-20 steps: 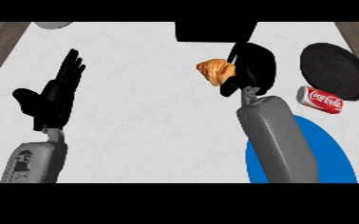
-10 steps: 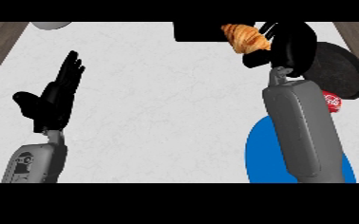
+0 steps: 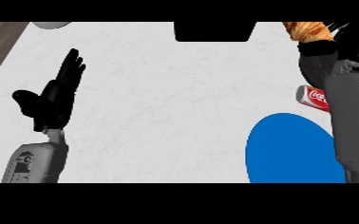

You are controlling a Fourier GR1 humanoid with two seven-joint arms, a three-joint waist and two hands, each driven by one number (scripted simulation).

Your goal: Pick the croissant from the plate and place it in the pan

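Note:
The golden-brown croissant point(image 3: 307, 31) is up at the far right, at the view's top edge, with my right hand point(image 3: 325, 47) curled round it and partly hiding it. Just beneath them lies the dark round pan point(image 3: 312, 71), mostly covered by my hand and grey right forearm point(image 3: 344, 118). The blue plate point(image 3: 291, 152) sits bare at the lower right. At the left, my left hand point(image 3: 56, 95) rests open with its fingers pointing up.
A red cola can point(image 3: 313, 98) lies between the pan and the blue plate, against my forearm. A black rectangular object point(image 3: 214, 31) sits at the top centre. A grey object point(image 3: 52, 24) peeks in at the top left. A wooden strip point(image 3: 8, 35) borders the counter's left corner.
My right hand has carried the croissant up and to the right, from mid-counter to above the pan at the view's edge. The left hand has stayed still.

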